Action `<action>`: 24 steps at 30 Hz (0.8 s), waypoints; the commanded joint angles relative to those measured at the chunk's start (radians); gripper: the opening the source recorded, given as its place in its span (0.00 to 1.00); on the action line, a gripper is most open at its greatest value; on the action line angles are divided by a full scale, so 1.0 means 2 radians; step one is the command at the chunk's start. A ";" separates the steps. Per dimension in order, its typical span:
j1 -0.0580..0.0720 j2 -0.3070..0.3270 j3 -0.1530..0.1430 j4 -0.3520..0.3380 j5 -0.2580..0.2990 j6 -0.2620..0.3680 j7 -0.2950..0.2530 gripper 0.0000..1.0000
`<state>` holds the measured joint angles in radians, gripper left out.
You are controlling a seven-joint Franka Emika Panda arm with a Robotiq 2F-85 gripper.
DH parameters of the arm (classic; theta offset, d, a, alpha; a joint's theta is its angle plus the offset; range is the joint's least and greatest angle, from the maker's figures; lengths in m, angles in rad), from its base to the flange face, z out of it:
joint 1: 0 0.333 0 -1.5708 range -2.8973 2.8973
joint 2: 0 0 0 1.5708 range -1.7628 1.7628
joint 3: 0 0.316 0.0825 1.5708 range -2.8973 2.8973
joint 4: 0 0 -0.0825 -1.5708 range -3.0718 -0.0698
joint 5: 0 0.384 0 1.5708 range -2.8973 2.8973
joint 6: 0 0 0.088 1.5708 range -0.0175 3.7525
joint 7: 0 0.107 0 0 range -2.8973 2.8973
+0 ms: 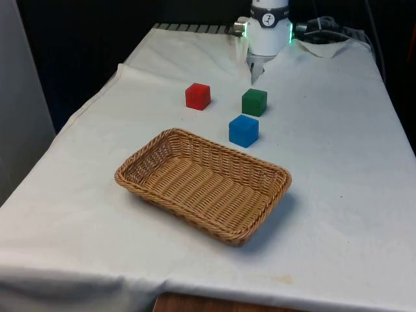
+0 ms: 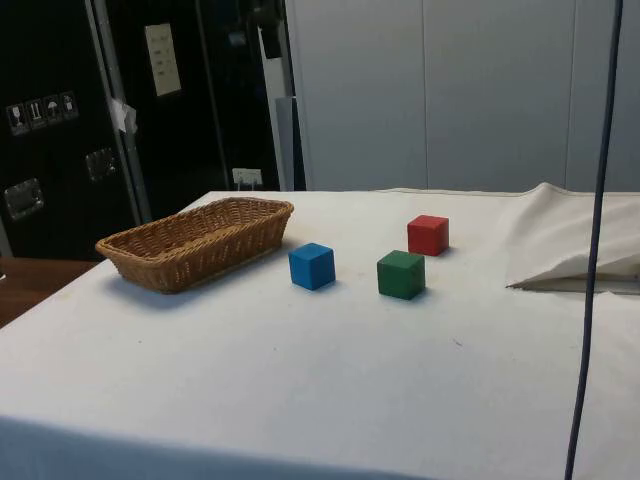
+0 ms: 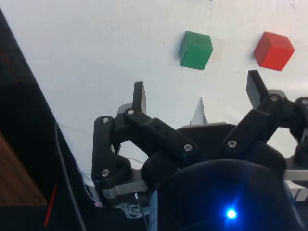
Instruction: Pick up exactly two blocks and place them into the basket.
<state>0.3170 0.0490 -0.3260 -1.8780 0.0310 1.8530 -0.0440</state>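
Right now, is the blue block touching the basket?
Apart. The side view shows bare white cloth between the blue block and the basket; the front view shows the same gap.

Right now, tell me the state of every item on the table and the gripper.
Basket: empty, upright on the cloth.
Red block: on the cloth, untouched.
Green block: on the cloth, untouched.
Blue block: on the cloth, nearest the basket.
Gripper: open, holding nothing.
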 commanded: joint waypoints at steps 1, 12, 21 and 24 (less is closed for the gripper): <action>0.000 0.001 0.000 -0.002 0.000 0.000 0.000 1.00; 0.000 -0.001 -0.009 -0.053 -0.004 0.060 0.010 1.00; 0.000 0.000 -0.013 -0.092 -0.005 0.106 0.022 1.00; 0.000 0.000 -0.014 -0.109 -0.005 0.128 0.027 1.00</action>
<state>0.3160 0.0510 -0.3540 -2.0870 0.0310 2.0890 -0.0010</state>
